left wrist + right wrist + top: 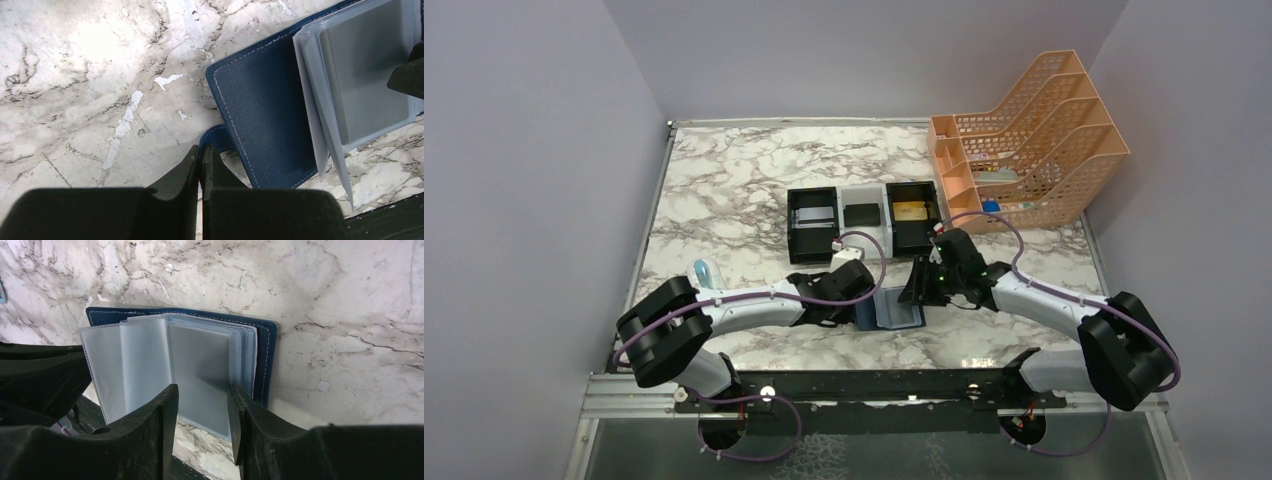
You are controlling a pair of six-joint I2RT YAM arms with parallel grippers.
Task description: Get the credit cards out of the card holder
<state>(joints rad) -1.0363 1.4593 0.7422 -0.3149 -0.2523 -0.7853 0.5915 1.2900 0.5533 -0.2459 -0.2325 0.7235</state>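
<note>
The navy card holder (894, 310) lies open on the marble between my arms, its pale clear pockets (150, 360) fanned up. A grey card-like rectangle (200, 365) shows inside one pocket, also in the left wrist view (365, 75). My left gripper (201, 152) is shut on the holder's small blue tab (215, 136) at the cover (265, 115). My right gripper (202, 400) is open, with its fingers either side of that pocket's near edge. A gold card (910, 211), a black card (861, 213) and a grey card (814, 214) lie in the trays.
Three box trays stand in a row behind the holder: black (812, 238), pale (861, 198) and black (914, 235). A peach mesh file rack (1024, 140) stands at the back right. A small blue-and-white object (707, 272) lies by the left arm.
</note>
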